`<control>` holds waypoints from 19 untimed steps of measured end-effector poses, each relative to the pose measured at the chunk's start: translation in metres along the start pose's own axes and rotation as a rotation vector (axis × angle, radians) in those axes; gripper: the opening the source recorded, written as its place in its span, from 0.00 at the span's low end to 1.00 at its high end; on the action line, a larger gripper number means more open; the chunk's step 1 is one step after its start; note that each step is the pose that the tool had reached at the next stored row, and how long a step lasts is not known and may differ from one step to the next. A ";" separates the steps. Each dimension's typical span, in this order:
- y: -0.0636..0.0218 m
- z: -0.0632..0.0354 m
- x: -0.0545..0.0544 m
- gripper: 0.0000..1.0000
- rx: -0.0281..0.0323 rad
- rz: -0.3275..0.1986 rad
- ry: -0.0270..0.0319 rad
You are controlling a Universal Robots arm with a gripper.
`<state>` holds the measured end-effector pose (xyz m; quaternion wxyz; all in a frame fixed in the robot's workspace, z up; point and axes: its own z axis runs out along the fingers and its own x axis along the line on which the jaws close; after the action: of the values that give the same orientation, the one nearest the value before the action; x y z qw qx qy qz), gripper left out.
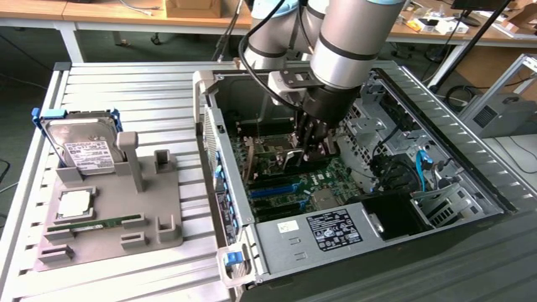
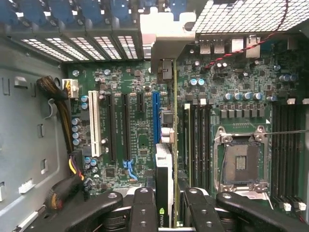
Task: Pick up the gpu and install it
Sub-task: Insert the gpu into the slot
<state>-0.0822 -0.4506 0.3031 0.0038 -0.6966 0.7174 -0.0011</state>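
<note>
My gripper (image 1: 312,146) reaches down into the open computer case (image 1: 470,157), over the green motherboard (image 1: 323,173). It is shut on the gpu (image 1: 293,157), a thin dark card held edge-on. In the wrist view the gpu (image 2: 164,174) stands on edge between my two black fingers (image 2: 145,205). Its silver bracket (image 2: 166,46) points toward the case's rear slot openings. The card runs right alongside the blue expansion slot (image 2: 155,116). I cannot tell whether its edge sits in a slot.
A grey holder tray (image 1: 155,207) at the exterior view's left carries a hard drive (image 1: 84,148), a processor (image 1: 74,202) and a green memory stick (image 1: 100,224). Inside the case are the power supply (image 1: 323,229), the empty processor socket (image 2: 240,162), and a cable bundle (image 2: 63,111).
</note>
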 end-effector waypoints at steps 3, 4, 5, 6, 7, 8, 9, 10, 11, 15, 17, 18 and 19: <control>0.0001 0.0000 0.003 0.27 0.0000 0.000 -0.0001; 0.0001 0.0000 0.004 0.27 0.0000 0.000 0.0000; 0.0001 0.0001 0.005 0.27 0.0000 0.000 0.0000; 0.0001 0.0001 0.005 0.27 0.0000 0.000 0.0000; 0.0001 0.0007 0.005 0.27 0.0001 0.000 -0.0003; 0.0002 0.0021 0.005 0.27 0.0000 0.000 0.0001; 0.0002 0.0032 0.005 0.27 0.0000 0.000 0.0000; 0.0003 0.0057 0.005 0.27 0.0000 0.000 0.0000; 0.0005 0.0074 0.005 0.27 0.0000 0.000 0.0001; 0.0011 0.0122 0.005 0.27 0.0001 0.000 0.0001; 0.0012 0.0142 0.005 0.27 0.0001 0.000 0.0001; 0.0013 0.0156 0.005 0.27 0.0001 0.000 0.0001; 0.0013 0.0169 0.005 0.27 0.0002 0.000 0.0000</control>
<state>-0.0836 -0.4555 0.2861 0.0038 -0.6967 0.7174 -0.0011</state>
